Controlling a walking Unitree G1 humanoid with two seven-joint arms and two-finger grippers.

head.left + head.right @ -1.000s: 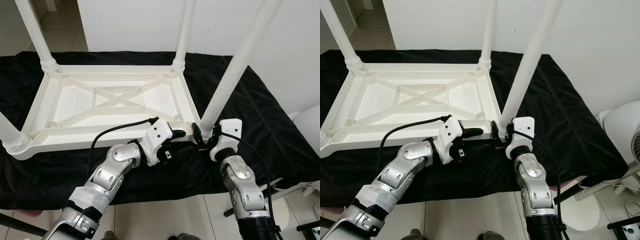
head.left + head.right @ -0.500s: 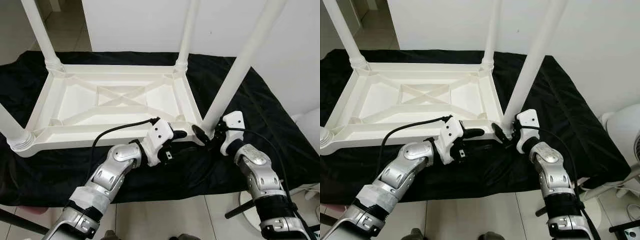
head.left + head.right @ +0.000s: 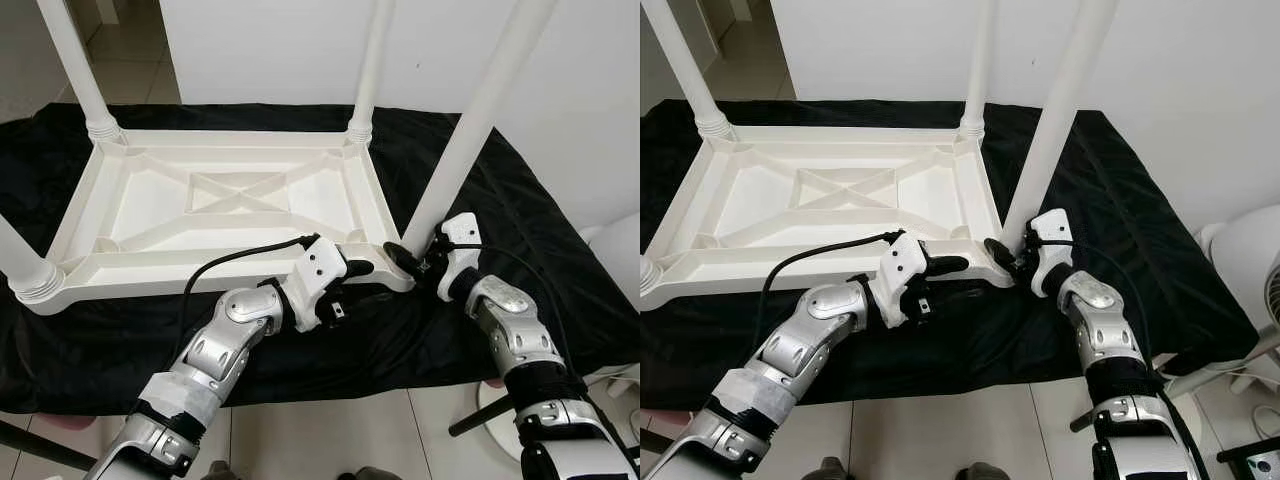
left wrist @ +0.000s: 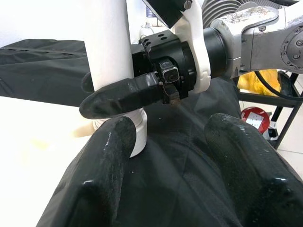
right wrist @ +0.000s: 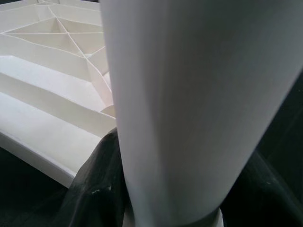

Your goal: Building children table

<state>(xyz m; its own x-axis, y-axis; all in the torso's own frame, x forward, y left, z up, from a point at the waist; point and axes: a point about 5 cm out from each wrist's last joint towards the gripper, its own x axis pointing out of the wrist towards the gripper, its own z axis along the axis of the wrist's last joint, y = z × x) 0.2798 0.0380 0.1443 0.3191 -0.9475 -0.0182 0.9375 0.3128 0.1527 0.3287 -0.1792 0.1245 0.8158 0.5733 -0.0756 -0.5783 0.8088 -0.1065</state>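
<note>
**Insp. note – leg at near-right corner**

Upturned white table top (image 3: pixel 220 205) lies underside-up on black cloth (image 3: pixel 520 200), legs pointing up. My left gripper (image 4: pixel 165 142) sits at the near edge beside the corner, jaws spread, holding nothing. Near-right leg (image 3: pixel 470 130) stands upright in its socket. My right gripper (image 3: pixel 1005 255) has jaws either side of that leg's base, clamped on it.

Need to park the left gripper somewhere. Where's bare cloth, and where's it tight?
Bare black cloth runs along the near edge, left of the left gripper, and right of the near right leg toward the wall. Tight: that leg's base, where the right gripper clamps it beside the upturned tabletop.
</note>
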